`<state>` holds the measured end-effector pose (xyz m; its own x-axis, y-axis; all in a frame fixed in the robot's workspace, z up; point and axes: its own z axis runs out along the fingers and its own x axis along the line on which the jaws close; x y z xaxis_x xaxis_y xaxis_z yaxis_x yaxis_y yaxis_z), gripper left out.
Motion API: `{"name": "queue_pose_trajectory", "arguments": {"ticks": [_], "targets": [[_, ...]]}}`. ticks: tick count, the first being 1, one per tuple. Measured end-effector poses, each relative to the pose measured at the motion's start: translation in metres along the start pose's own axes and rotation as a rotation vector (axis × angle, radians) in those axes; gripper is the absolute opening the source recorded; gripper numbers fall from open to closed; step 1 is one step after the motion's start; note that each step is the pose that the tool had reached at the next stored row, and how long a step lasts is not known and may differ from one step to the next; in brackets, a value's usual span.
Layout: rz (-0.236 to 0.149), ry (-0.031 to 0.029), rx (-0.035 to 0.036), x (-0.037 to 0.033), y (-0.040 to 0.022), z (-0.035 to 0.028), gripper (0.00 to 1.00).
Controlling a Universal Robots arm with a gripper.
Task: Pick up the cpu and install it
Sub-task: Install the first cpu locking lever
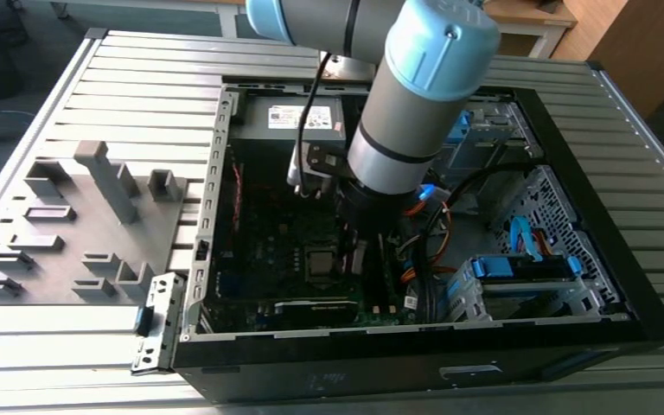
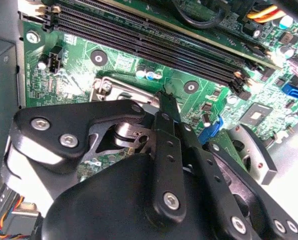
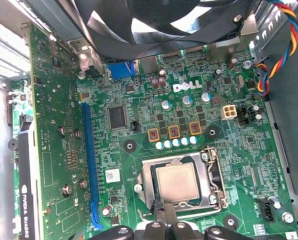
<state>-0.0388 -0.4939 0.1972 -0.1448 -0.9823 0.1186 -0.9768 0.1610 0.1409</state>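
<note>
Black gripper [image 2: 164, 107] links crowd the second wrist view, its fingers drawn together on nothing, tips just above the cpu [image 3: 178, 183]. That pale square chip sits in the silver socket frame [image 3: 214, 175] on the green motherboard [image 3: 139, 150], inside the computer case [image 1: 609, 259].

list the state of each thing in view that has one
cpu: lying flat in the socket
socket frame: around the cpu, retention plate closed
gripper: down inside the case, fingertip at the socket's edge, shut
case: lying on its side, side panel off
fan: mounted in the case, blades sharp
memory slots: most look empty
graphics card: seated at the board's edge
</note>
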Motion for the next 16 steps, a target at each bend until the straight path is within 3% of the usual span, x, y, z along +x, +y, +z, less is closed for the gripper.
{"name": "queue_pose_trajectory", "arguments": {"ticks": [16], "targets": [[0.0,-0.0002,0.0027,0.0075,-0.0027,0.0082,0.11]]}}
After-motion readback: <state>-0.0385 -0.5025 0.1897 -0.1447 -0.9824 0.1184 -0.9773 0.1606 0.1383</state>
